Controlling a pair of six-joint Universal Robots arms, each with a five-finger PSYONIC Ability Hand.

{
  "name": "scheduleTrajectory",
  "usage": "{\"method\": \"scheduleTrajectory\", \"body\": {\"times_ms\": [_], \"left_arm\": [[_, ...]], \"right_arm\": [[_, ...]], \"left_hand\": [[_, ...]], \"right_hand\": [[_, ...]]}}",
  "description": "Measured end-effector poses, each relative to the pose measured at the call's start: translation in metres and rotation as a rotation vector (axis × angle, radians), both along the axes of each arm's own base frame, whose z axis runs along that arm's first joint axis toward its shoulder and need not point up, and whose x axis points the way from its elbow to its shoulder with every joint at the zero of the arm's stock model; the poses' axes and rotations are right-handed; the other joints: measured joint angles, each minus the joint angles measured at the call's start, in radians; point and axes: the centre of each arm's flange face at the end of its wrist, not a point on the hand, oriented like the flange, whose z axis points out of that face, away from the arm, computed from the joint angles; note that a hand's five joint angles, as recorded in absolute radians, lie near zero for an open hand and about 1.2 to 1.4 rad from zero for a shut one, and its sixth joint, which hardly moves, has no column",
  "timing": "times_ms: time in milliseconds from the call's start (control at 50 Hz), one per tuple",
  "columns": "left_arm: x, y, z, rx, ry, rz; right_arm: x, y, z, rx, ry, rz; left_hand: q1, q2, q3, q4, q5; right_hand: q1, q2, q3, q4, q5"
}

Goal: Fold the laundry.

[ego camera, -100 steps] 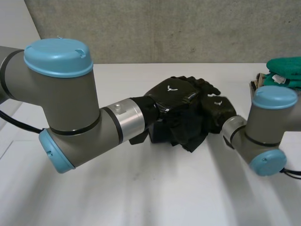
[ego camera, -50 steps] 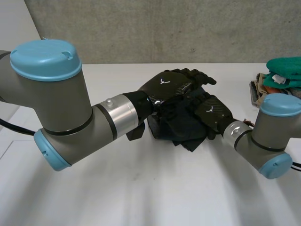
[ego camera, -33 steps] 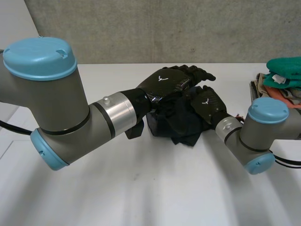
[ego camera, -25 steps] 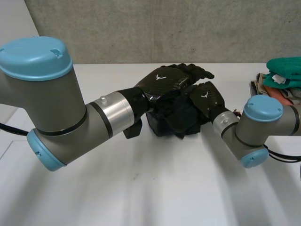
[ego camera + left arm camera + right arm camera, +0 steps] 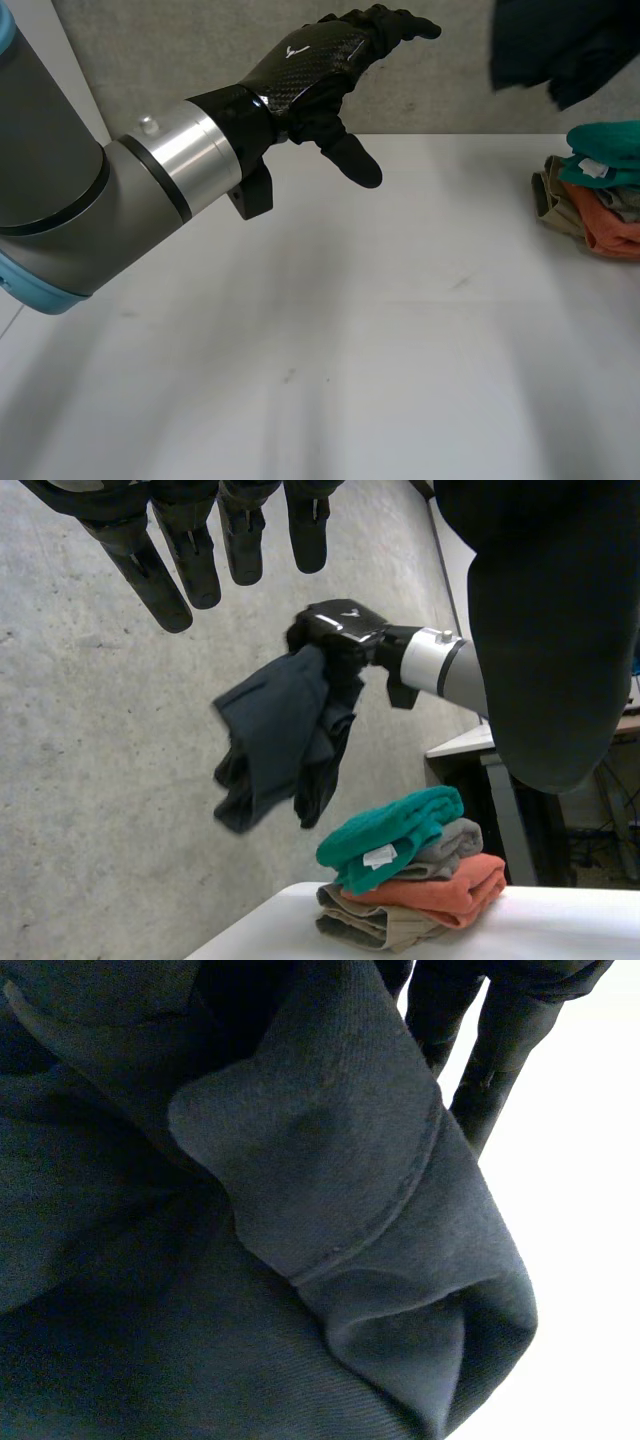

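The left arm (image 5: 90, 210) is extending in from 9 o'clock in the head view. The left hand (image 5: 315, 60) is hovering high over the counter (image 5: 350, 330) near 12 o'clock. Its fingers (image 5: 190, 565) are straight and spread with the thumb hanging down, released and grasping nothing.

Further right, at about 1 o'clock, the dark cloth (image 5: 555, 45) is hanging in the air, well clear of the counter. In the left wrist view the right hand (image 5: 335, 630) is clenching it at the top, with the rest drooping below in a loose bunch. In the right wrist view the folds are lying thick across the palm, and a stitched hem is showing beside the fingers (image 5: 500, 1030).

The cloth looks light, soft and limp. It will probably sag and collapse wherever it is unsupported, and it should not slip much. A hem edge or a corner seems the best place to take hold, so that it can be spread flat.

At 3 o'clock the stack of folded clothes (image 5: 600, 185) is sitting on the counter's edge, just below the hanging cloth.
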Motion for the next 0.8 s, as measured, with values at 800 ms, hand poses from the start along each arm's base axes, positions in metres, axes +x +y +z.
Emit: {"method": "scheduleTrajectory", "body": {"times_ms": [800], "left_arm": [[-0.020, 0.007, -0.057, 0.094, -0.083, -0.031]], "right_arm": [[-0.191, -0.052, -0.183, 0.379, -0.255, 0.029]], "left_hand": [[0.000, 0.000, 0.000, 0.000, 0.000]], "right_hand": [[-0.538, -0.620, -0.614, -0.597, -0.536]]}}
